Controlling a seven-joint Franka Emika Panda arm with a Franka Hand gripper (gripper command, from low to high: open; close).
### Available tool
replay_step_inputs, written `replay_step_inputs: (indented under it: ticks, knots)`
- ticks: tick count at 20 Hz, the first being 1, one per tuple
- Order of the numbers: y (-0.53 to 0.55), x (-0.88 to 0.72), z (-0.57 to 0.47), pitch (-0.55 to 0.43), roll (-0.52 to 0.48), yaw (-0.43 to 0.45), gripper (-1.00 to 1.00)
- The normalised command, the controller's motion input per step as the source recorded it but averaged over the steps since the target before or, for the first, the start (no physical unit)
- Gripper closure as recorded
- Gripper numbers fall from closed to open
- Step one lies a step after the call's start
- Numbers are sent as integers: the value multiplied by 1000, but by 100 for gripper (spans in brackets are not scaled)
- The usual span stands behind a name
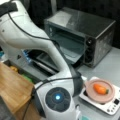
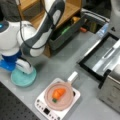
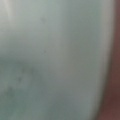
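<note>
Grey counter [image 2: 62, 65]: round teal plate [image 2: 23, 77] under gripper [image 2: 23, 66], finger state indiscernible; orange carrot [image 2: 58, 93] in pink pan [image 2: 60, 96]; steel toaster oven [image 1: 82, 35].

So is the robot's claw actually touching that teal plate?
Cannot tell. In a front view the claw sits low over the teal plate, but no view shows plain contact or a gap; the wrist view is only a pale surface.

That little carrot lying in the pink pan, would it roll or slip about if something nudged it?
The carrot looks tapered and rounded, so it would probably roll in a curve. The pan has a raised rim, likely stopping it. Its surface seems smooth, so perhaps slippery to pinch.
</note>
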Motion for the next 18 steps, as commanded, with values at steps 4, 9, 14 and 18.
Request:
replay_step_inputs:
  ticks: [4,9,14,18]
  knots:
    - [-47,-37,-70,-155,120,-42,100]
    - [-52,-38,-61,-146,128,-38,100]
    - [-63,-33,-56,-139,130,-34,100]
    - [-64,-14,-61,-140,134,-29,100]
